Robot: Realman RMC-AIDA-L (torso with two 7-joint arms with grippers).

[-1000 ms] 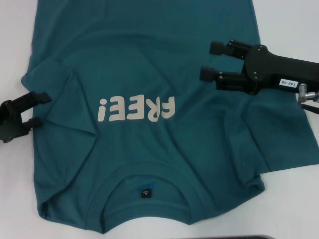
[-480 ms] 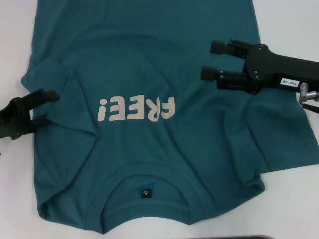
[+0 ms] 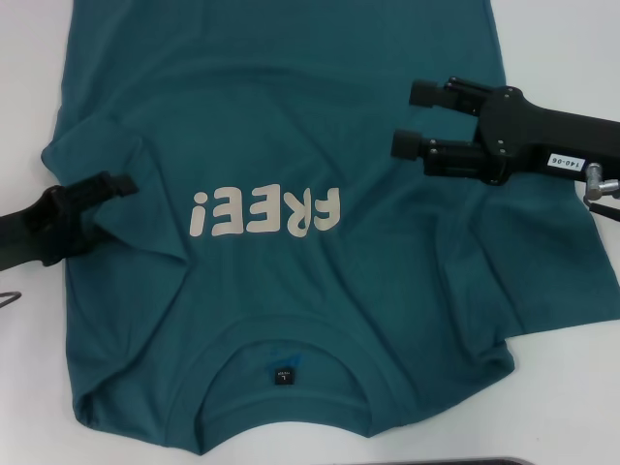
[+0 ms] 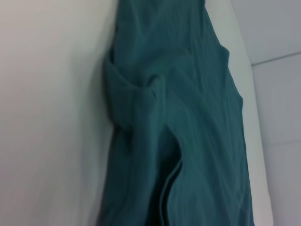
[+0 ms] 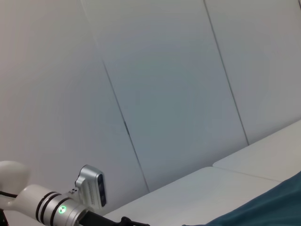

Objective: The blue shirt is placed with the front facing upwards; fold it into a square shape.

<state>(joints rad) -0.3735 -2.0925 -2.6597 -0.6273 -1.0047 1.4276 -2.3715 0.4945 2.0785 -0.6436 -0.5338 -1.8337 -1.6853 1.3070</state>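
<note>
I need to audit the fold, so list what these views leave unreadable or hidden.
- Blue shirt: hem cut off by the head view's top edge; one sleeve by its right edge.
- Neck label: print too small to read.
- Left gripper: lower jaw merges with a cloth fold.
- Right gripper: absent from the right wrist view.

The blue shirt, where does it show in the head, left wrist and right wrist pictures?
Head view: the blue shirt fills most of the picture, collar nearest the robot.
Left wrist view: it runs down the middle, its folded sleeve bunched.
Right wrist view: only a corner, low on one side.
Shared landmark: the white table.
</note>
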